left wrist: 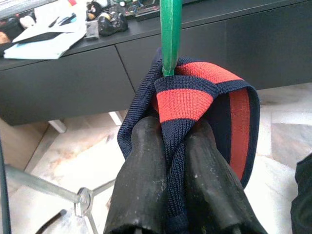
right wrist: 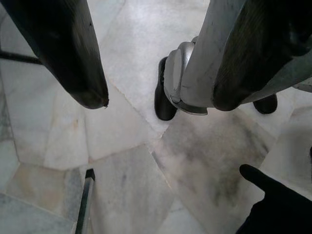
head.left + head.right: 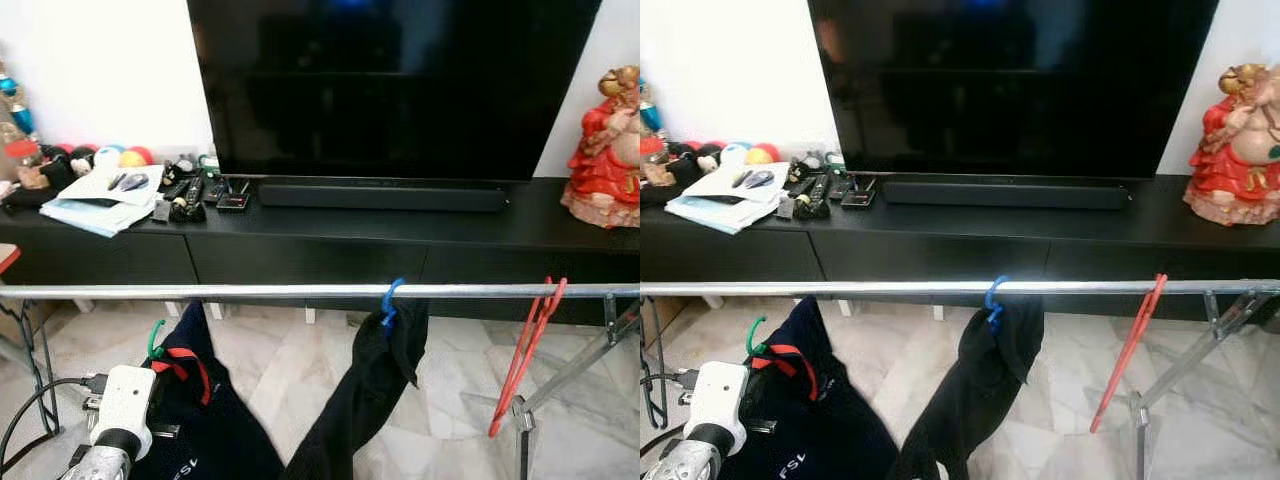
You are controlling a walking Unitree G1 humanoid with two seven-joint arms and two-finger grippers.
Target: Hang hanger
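Eye views: green hanger [image 3: 155,338] with navy garment [image 3: 205,420] below rail [image 3: 300,291], above my left gripper [image 1: 170,161]; not yet hung.
Left wrist: my fingers [image 1: 141,180] clamped on striped collar [image 1: 185,100].
Right wrist: my right gripper [image 2: 156,105] spread wide, empty, over floor [image 2: 126,195].

- Left arm [image 3: 118,420]: a white, boxy wrist housing with rounded corners, joined behind to a ribbed silver cylinder.
- A black cable [image 3: 35,400] loops out from the side of that housing, with small dark connectors beside it.
- Left gripper [image 1: 175,141]: two thick, rounded black fingers [image 1: 141,180], matte and scuffed with pale specks.
- Right gripper [image 2: 156,97]: two long black fingers with blunt tips, one showing a grey inner face.
- Beyond those tips, a silver leg ending in a black foot [image 2: 163,100].
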